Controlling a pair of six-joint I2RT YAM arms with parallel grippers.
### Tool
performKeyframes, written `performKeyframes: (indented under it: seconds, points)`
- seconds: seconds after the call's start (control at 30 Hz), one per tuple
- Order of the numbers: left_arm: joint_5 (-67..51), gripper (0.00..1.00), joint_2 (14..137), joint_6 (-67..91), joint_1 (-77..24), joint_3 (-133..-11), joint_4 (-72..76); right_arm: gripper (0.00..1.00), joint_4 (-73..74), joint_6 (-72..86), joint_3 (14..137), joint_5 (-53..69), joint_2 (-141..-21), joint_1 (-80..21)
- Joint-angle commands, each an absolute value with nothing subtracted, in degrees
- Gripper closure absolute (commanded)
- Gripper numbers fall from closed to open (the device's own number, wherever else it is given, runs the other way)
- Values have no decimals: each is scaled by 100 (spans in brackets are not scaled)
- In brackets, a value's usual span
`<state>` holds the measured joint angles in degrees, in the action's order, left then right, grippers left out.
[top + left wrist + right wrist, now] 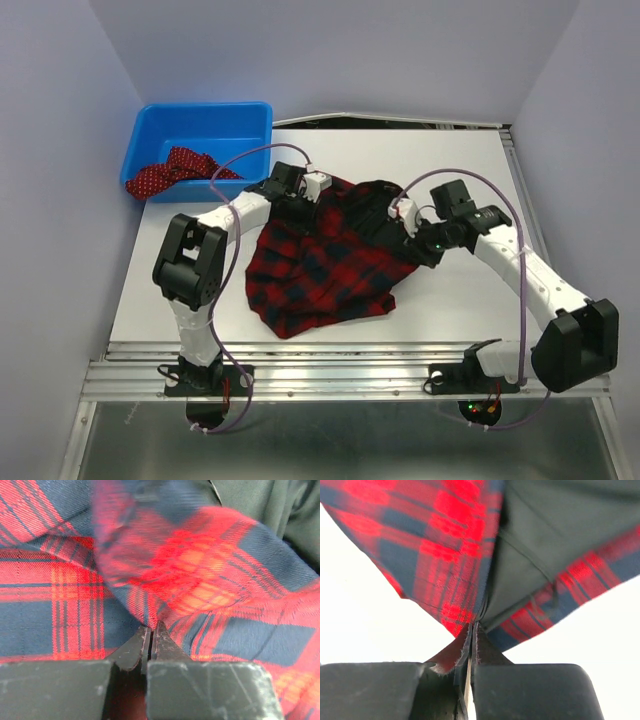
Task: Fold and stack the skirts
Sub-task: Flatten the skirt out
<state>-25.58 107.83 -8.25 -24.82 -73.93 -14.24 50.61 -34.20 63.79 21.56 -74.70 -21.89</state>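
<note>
The red-and-navy tartan skirt (320, 265) lies rumpled in the middle of the table, its dark lining showing at the far right. My left gripper (300, 203) is shut on a fold in the skirt's middle; the left wrist view shows plaid cloth (200, 580) pinched at the fingertips (150, 630). My right gripper (405, 225) is shut on the far right corner, where plaid and dark lining (560, 540) meet at the closed tips (474, 627) and hang above the white table. The dark red polka-dot skirt (170, 170) lies draped over the front rim of the bin.
A blue plastic bin (205, 125) stands at the far left corner of the table. The white table (470, 300) ends in a metal rail at the near edge. Grey walls close in on both sides.
</note>
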Motion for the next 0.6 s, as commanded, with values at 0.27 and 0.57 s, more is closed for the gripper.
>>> performKeyframes:
  seconds: [0.27,0.57]
  points:
    - [-3708,64,9538,-1678,-2916,-7119,-1678,73,5370,-4335,6124,1415,-7899,-773]
    - [-3867,46,9290,-1574,-3077,-7366,-1759,32,5537,-3551,7206,2389,-8261,-150]
